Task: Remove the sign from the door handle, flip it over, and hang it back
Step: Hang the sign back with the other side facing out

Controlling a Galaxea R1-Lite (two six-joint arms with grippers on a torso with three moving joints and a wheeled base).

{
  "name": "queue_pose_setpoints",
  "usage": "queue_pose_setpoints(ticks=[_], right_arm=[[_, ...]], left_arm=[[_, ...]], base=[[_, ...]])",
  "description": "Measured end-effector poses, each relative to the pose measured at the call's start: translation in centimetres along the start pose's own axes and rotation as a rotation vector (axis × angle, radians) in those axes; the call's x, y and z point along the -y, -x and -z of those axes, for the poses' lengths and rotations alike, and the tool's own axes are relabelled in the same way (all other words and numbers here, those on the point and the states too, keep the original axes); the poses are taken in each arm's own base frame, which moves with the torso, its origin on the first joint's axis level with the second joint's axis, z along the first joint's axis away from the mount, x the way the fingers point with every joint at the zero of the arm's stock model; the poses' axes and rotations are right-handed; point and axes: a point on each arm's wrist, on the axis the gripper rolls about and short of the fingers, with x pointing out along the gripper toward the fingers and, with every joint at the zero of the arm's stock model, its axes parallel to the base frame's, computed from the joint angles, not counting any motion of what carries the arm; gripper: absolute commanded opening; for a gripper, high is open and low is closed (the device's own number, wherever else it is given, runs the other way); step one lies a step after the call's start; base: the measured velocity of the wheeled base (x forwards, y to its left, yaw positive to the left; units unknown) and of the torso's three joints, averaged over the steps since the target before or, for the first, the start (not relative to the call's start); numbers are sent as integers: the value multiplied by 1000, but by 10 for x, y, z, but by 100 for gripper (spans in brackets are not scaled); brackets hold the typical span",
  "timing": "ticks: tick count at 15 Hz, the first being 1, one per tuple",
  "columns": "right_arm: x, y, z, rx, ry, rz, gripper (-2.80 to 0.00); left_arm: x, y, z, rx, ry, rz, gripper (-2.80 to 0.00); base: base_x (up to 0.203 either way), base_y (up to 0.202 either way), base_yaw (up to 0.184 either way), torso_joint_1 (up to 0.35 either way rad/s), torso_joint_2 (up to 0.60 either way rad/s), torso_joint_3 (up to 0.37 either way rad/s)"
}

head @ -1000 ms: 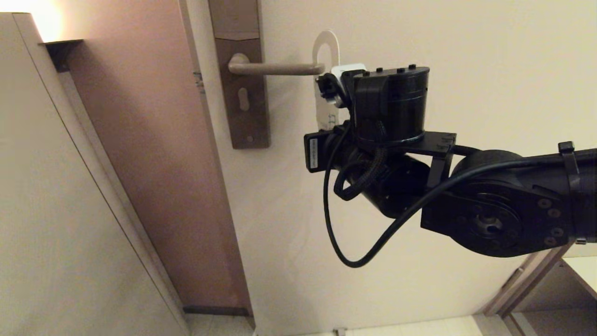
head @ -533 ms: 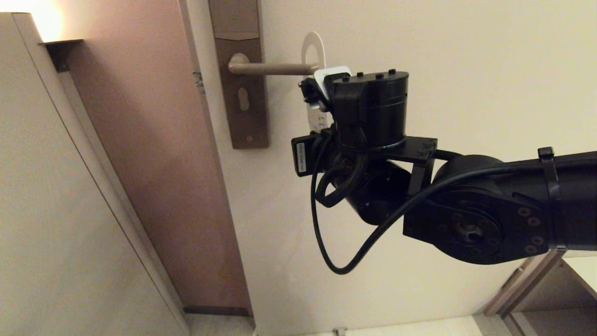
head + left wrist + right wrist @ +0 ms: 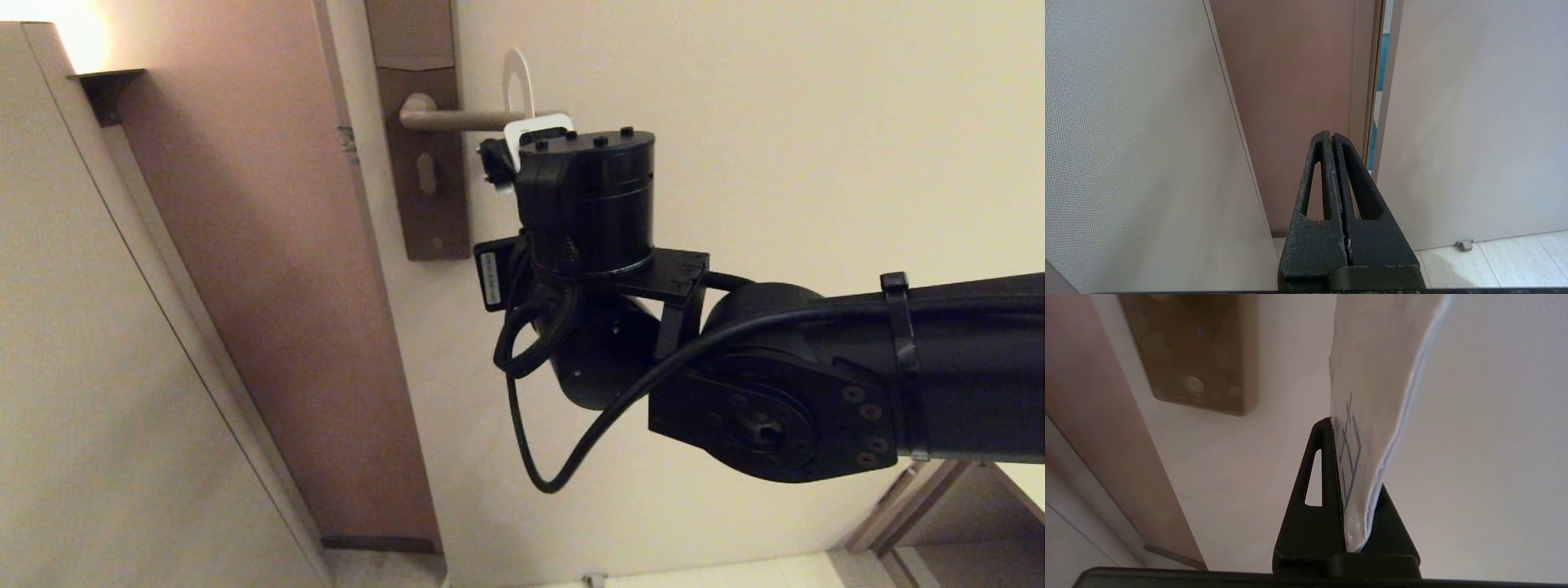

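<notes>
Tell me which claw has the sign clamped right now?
The right claw: it pinches the flat white card sign beside the beige metal lever door handle. The left claw is shut on nothing, parked low by the door edge.

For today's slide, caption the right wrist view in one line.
Right gripper shut on the sign, its white face showing, held before the pale door, lock plate beside.

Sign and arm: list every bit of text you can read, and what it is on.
No text is readable.
sign: blue print near the right gripper fingers, seen edge-on, unreadable.
white label on the right wrist: print too small.
</notes>
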Motion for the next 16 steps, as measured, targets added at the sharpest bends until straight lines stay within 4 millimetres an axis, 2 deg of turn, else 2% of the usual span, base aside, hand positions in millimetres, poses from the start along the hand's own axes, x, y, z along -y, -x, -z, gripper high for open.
queue_pose_setpoints(ticks=[7,14,15,16], right_arm=[[-35,3,3,19,-2,-8,-280],[-47,-3,11,16,16,-16,-280],[-48,-4,13,13,18,-15,0],[-49,-5,14,11,21,-16,0]], left_arm=[[0,0,0,0,-1,0,-280],[0,0,0,0,0,0,-280],[0,0,0,0,0,0,-280],[0,0,0,0,0,0,-280]], base=[[0,0,0,0,0,0],[0,0,0,0,0,0],[0,0,0,0,0,0],[0,0,0,0,0,0]])
